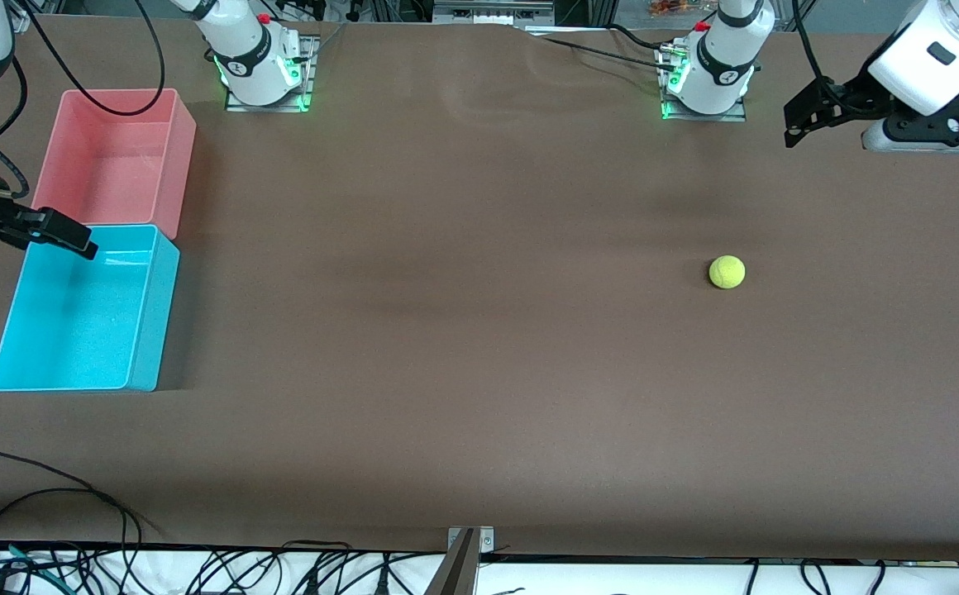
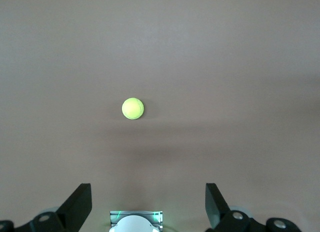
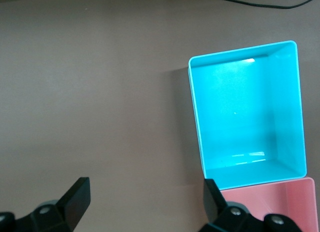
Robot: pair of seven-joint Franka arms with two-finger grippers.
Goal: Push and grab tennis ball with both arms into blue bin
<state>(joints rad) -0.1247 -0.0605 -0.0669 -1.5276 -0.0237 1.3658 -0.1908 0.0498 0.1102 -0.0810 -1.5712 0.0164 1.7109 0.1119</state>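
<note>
The tennis ball (image 1: 727,272) is a small yellow-green ball lying alone on the brown table toward the left arm's end; the left wrist view shows it (image 2: 133,108) ahead of the fingers. My left gripper (image 1: 810,111) hangs open and empty (image 2: 148,204) high over the table's edge at that end, well apart from the ball. The blue bin (image 1: 157,314) sits empty at the right arm's end. My right gripper (image 1: 54,231) is open and empty (image 3: 145,202) over the bin's corner, with the bin (image 3: 195,117) beside one finger.
A pink bin (image 1: 182,140) of the same size, also empty (image 3: 280,207), touches the blue bin on the side farther from the front camera. Both arm bases (image 1: 263,70) (image 1: 707,78) stand along the table's back edge. Loose cables (image 1: 50,496) lie at the front edge.
</note>
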